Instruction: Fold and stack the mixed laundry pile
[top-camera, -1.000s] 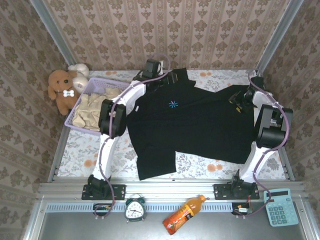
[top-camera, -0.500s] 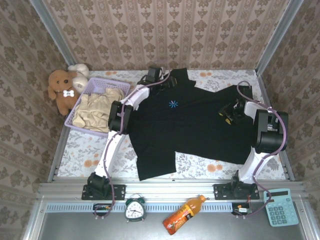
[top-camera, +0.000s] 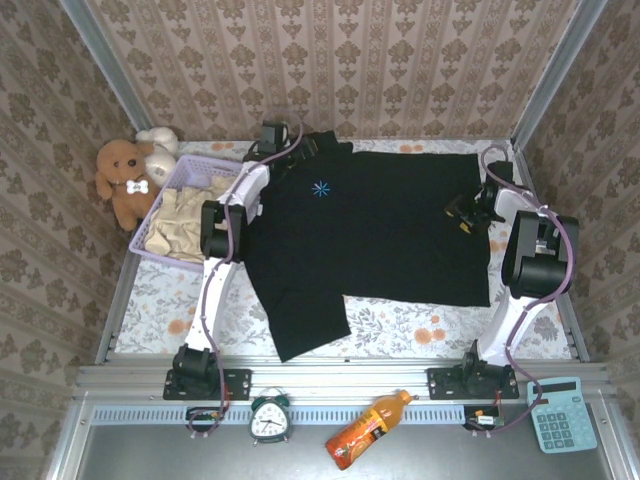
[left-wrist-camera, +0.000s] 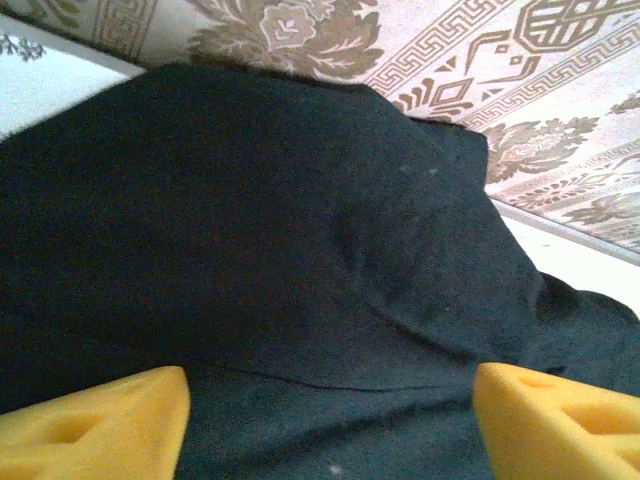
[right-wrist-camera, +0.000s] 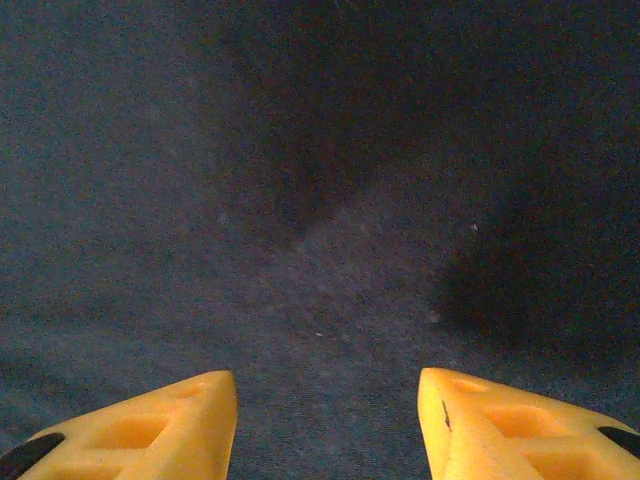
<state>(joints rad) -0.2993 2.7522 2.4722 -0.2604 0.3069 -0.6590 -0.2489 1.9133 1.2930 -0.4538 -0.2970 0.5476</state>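
Observation:
The large black garment (top-camera: 380, 240) lies spread flat over the table, its light-blue starburst mark (top-camera: 320, 188) near the back left. My left gripper (top-camera: 303, 152) hovers at the garment's back edge by the back-left sleeve. In the left wrist view this gripper (left-wrist-camera: 330, 400) is open wide, with black cloth (left-wrist-camera: 280, 220) lying under and between the yellow fingers (left-wrist-camera: 100, 420). My right gripper (top-camera: 465, 212) is over the garment's right part, and in its wrist view it (right-wrist-camera: 325, 400) stands open just above smooth black cloth (right-wrist-camera: 320, 180). The cream-beige garment (top-camera: 185, 215) lies bunched in the lavender basket (top-camera: 170, 258).
Brown and white teddy bears (top-camera: 128, 172) sit at the back left beside the basket. On the near ledge are an alarm clock (top-camera: 270, 418), an orange bottle (top-camera: 365, 430) and a calculator (top-camera: 560, 412). Patterned walls close in the back and both sides.
The black garment has shifted back and to the left and its right part now lies flat and squared. My left gripper moved left along the garment's back edge and opened wider.

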